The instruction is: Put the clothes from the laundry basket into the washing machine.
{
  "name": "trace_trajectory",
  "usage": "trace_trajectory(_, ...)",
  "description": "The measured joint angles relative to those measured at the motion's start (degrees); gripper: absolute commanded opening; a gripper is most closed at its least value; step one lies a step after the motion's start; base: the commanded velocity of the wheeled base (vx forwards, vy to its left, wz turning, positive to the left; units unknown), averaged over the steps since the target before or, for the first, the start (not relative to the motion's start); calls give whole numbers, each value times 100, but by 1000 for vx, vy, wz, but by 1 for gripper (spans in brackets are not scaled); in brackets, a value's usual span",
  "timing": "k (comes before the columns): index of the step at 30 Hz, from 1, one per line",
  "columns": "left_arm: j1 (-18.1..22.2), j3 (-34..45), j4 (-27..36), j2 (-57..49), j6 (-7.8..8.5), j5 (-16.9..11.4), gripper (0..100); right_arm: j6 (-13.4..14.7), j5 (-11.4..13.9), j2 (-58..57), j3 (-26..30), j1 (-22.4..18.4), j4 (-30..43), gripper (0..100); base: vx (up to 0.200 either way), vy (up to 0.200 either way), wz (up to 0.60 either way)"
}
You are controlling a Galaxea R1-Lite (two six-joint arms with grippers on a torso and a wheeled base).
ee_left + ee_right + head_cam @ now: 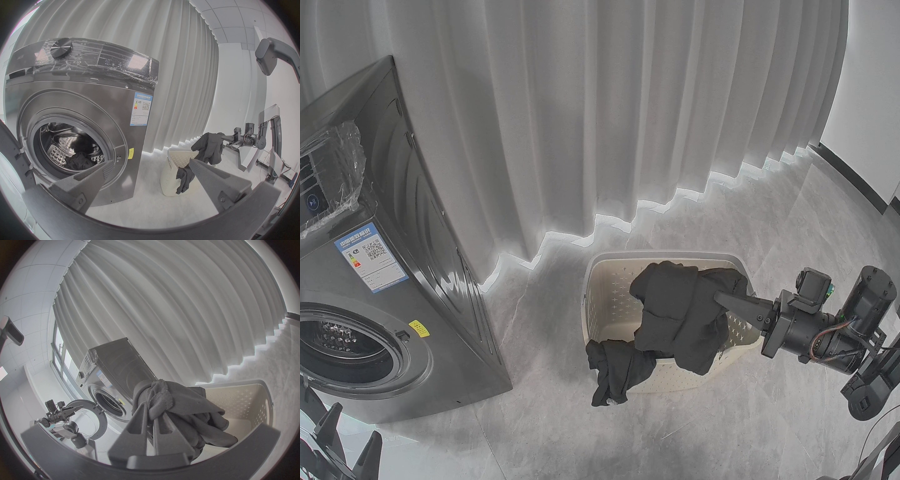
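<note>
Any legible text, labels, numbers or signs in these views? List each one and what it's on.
None legible.
On the washing machine front, blue-and-white label: QR code and print, too small to read.
Same front, yellow sticker by the door opening: too small to read.
Up top, control panel under plastic wrap: markings lost in glare.
No print visible on laundry basket or clothes.

Head-view edge cuts washing machine (425,300); garment (675,312) partly hides laundry basket (592,278) floor.
</note>
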Motion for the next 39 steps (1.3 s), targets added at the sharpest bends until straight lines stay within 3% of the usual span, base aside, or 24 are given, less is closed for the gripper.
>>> trace_trajectory(8, 0, 0, 0, 0, -4, -4, 100, -74, 39, -205, -286, -4, 7, 0, 0, 0, 0)
trace_trajectory(21, 0, 0, 0, 0, -15, -1, 100, 62, 55, -489, -341, 514, 11, 0, -200, 0, 0)
trace_trajectory(29, 0, 0, -2, 0, -17, -4, 100, 550, -40, -670, -315, 1030, 5, 0, -25, 0, 0)
trace_trajectory(39, 0, 0, 0, 0, -13, -1, 100, 602, -16, -741, -294, 1163, 7, 0, -20, 0, 0)
